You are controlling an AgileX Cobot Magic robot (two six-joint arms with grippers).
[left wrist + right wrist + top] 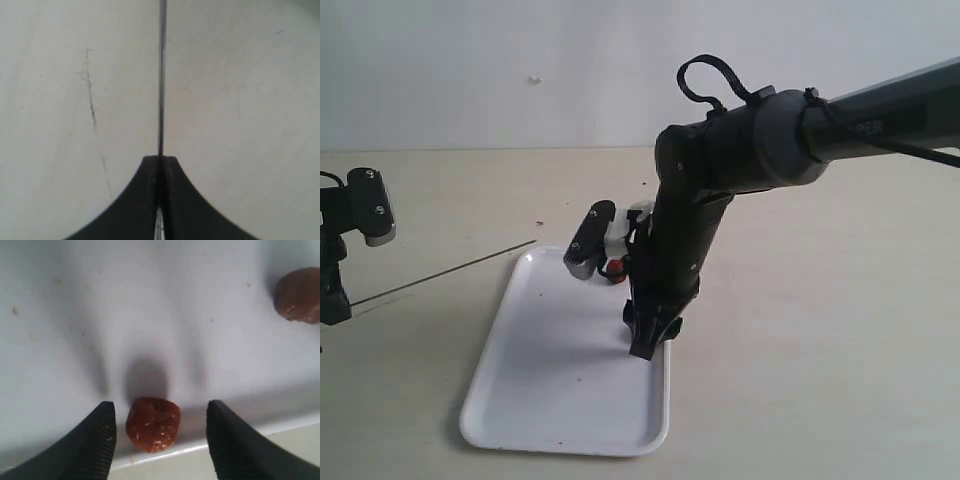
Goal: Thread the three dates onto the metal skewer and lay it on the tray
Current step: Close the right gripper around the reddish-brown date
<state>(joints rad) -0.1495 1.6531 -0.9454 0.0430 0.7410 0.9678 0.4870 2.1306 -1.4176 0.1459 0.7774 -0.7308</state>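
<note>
The white tray [560,390] lies in the middle of the table. My right gripper [650,338] reaches down to the tray's right rim [245,407] and stands open. One date [152,424] lies between its fingertips against that rim, touching neither finger. A second date [299,294] rests further along the tray floor. A small reddish lump [615,267] beside the right wrist looks like a date. At the far left my left gripper [160,159] is shut on the metal skewer [161,75]. The skewer [445,271] slants above the table, its tip near the tray's far left corner.
The right arm [700,190] comes in from the upper right and hides the tray's far right corner. Bare pale tabletop [820,350] surrounds the tray. A white wall [520,60] stands behind.
</note>
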